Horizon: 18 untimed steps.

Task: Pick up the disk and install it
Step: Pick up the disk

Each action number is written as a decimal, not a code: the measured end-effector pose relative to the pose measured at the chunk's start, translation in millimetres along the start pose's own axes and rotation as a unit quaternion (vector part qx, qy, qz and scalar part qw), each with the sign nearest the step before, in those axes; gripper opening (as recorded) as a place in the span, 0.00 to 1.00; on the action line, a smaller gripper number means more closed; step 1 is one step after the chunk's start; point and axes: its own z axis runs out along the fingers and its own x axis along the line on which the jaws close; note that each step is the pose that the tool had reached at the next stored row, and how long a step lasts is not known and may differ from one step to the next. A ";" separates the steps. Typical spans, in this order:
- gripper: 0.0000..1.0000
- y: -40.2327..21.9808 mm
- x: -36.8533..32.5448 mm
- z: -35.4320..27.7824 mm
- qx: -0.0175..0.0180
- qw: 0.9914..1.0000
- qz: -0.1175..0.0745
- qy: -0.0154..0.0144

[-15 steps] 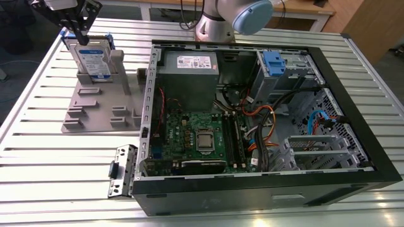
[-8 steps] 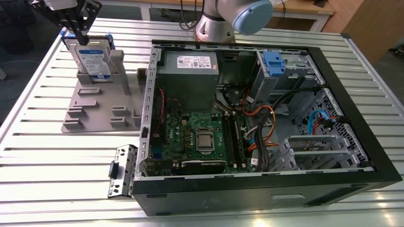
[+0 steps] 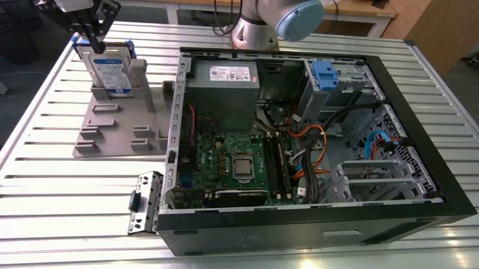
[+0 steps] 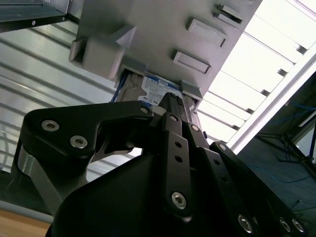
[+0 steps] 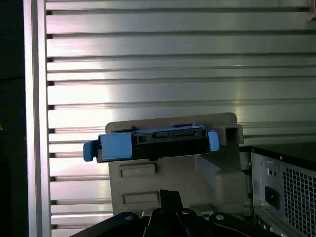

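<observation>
We see the arm [image 3: 281,19] reaching across to the exterior view's left, where its black claw [image 3: 96,46] points straight down and hangs just above the top edge of the disk [image 3: 112,67]. The fingertips look pressed together into one point, clenched on nothing, though the angle is poor and we say so with some caution. In both wrist views the linked black fingers taper toward the disk [image 4: 154,88] without touching it.

The disk stands upright on edge in a slot of the grey plastic stand [image 3: 112,131], silver metal with a white-and-blue label and blue side rails. In the first wrist view its dark connector edge [image 5: 153,144] faces the claw [image 5: 168,193].

The stand rests on the ribbed aluminium bench [image 3: 45,185], just beside the open black computer case [image 3: 419,123]. The stand's other slots are bare, and open bench lies around it on the side away from the case.
</observation>
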 end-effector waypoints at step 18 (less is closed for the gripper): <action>0.10 0.0 0.0 0.0 -0.002 0.997 -0.078 0.001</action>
